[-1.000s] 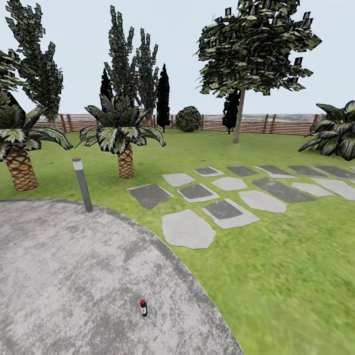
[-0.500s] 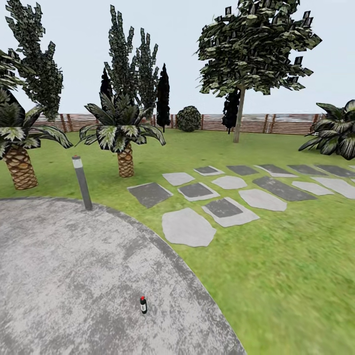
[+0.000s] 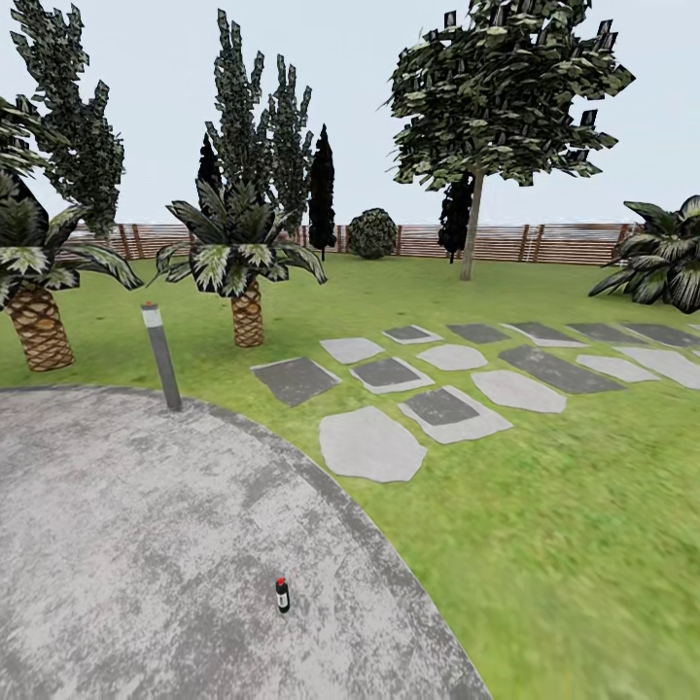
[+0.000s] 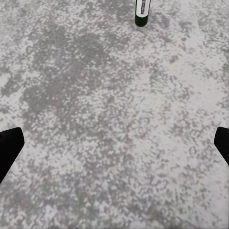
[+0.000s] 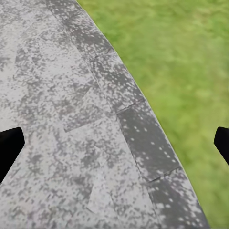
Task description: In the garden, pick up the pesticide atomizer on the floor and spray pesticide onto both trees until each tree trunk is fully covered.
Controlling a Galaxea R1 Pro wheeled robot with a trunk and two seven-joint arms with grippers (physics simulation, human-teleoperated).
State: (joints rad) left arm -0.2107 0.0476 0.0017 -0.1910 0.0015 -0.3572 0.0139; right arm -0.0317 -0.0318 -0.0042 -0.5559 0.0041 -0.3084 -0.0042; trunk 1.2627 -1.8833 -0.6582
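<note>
Ahead of my left fingers: small slim black spray bottle with red nozzle top and white label (image 4: 142, 13), standing upright on the mottled grey round concrete pad (image 4: 114, 119), well beyond the tips and off to one side of the gap.
Bottle, head view: pesticide atomizer (image 3: 282, 594) low in frame, near the pad's curved edge, nothing touching it.
Left gripper (image 4: 114, 143): black fingertips (image 4: 9, 148) at both edges of its wrist view, spread wide, nothing between them.
Right gripper (image 5: 114, 143): fingers apart too, empty; beneath them the pad's rim and the green grass lawn (image 5: 181, 57).
Change: whole head picture slid a little over the last second. Bottle, grey bollard light (image 3: 161, 356) and grey stepping slabs (image 3: 370, 444) all sit slightly higher than before. I read that as my base or head moving, not the things.
Meaning: I judge I'm closing on the bottle; pickup not yet begun.
Next: line the left gap up on the bottle, then lower.
Target later: tall tree with bare grey-brown trunk (image 3: 472, 228) by the brown slat fence (image 3: 544, 243), well away across the lawn.
</note>
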